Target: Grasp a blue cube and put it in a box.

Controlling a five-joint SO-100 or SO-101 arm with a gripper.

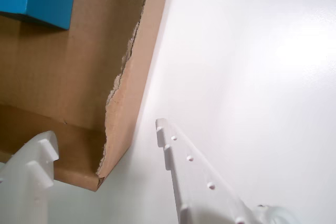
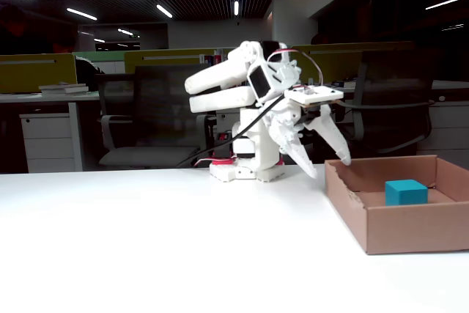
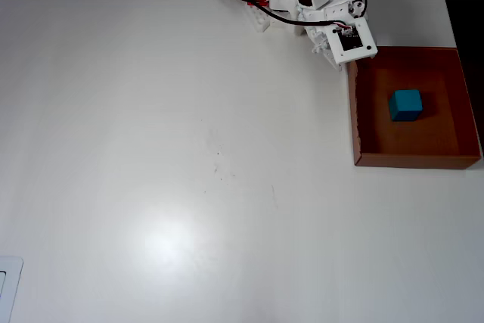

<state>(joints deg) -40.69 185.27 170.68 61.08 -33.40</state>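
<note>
- The small teal-blue cube already lies on the floor of the shallow brown cardboard box, near its middle, so the placing looks done; what is left, at most, is for the arm to draw clear.
- The white two-finger gripper hangs spread and empty above the box's corner nearest the arm's base, touching nothing.
- The wrist view best shows the box's ragged, torn wall; the overhead view hides the fingers beneath the wrist.
</note>
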